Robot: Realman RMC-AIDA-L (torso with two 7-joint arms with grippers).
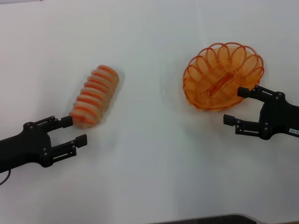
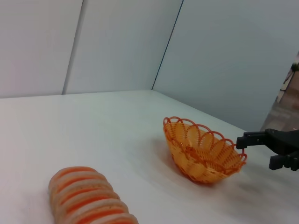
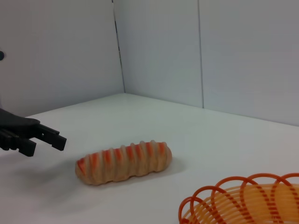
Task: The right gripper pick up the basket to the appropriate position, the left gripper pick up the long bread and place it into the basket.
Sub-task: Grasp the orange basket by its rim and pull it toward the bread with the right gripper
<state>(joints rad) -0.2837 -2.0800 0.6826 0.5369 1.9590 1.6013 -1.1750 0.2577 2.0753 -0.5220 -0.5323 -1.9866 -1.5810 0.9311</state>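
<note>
The long bread [image 1: 95, 95] lies on the white table at the left, tan with orange crosswise stripes. My left gripper [image 1: 74, 130] is open just at the bread's near end, and its far finger's tip is close beside the loaf. The orange wire basket [image 1: 208, 60] stands at the right. My right gripper [image 1: 235, 105] is open at the basket's near right side, with one finger at the rim. The left wrist view shows the bread [image 2: 88, 200], the basket [image 2: 205, 154] and the right gripper [image 2: 257, 152]. The right wrist view shows the bread [image 3: 124, 161], the basket [image 3: 261, 200] and the left gripper [image 3: 46, 145].
The white table [image 1: 154, 154] runs between bread and basket. Pale wall panels [image 2: 117, 46] stand behind the table. A dark edge [image 1: 210, 219] shows at the front of the head view.
</note>
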